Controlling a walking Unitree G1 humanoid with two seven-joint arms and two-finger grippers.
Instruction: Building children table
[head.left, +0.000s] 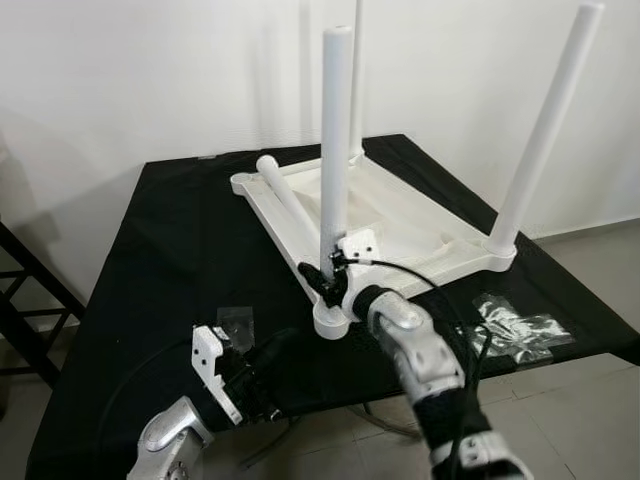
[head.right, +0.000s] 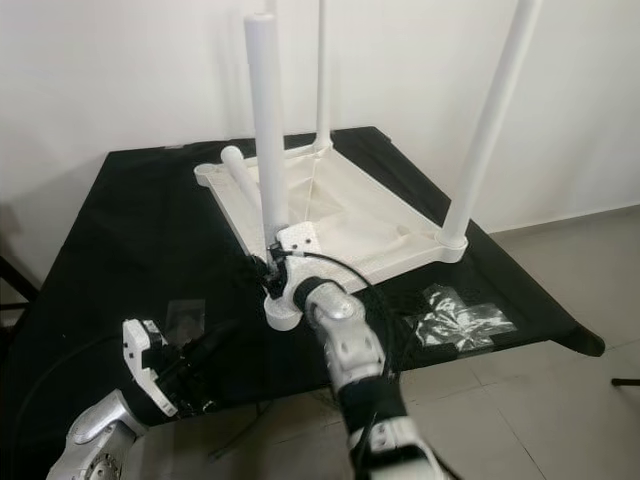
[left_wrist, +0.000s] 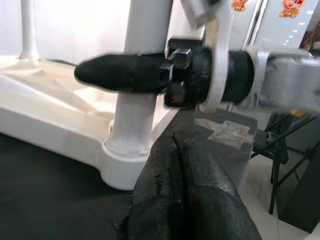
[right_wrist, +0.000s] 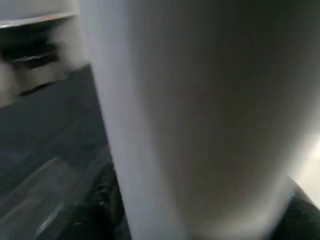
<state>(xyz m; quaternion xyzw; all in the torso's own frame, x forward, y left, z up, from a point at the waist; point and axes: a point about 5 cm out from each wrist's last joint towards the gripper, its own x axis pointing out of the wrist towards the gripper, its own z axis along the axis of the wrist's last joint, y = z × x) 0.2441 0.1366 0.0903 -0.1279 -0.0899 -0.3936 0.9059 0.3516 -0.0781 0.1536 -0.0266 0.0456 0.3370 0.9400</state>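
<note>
Inverted white tabletop (head.left: 400, 215) on the black-draped desk (head.left: 150, 260): three legs stand upright (far, right and near corners). Right gripper (head.left: 327, 272) pinches the near-corner leg (head.left: 335, 140); the fourth leg (head.left: 288, 205) lies loose, unfitted. Left gripper (head.left: 272, 352) rests near the front edge, fingers pressed together.

A black cloth (head.left: 170, 260) covers the work surface, draping over its edges down toward a pale tiled floor (head.left: 590, 400). A crumpled clear plastic bag (head.left: 520, 325) lies on the cloth near its right edge, and a smaller clear plastic bag (head.left: 236, 322) lies flat closer to the front left. Behind it all stands a plain white wall (head.left: 150, 70), and a dark metal frame (head.left: 30, 300) shows at the far left.
</note>
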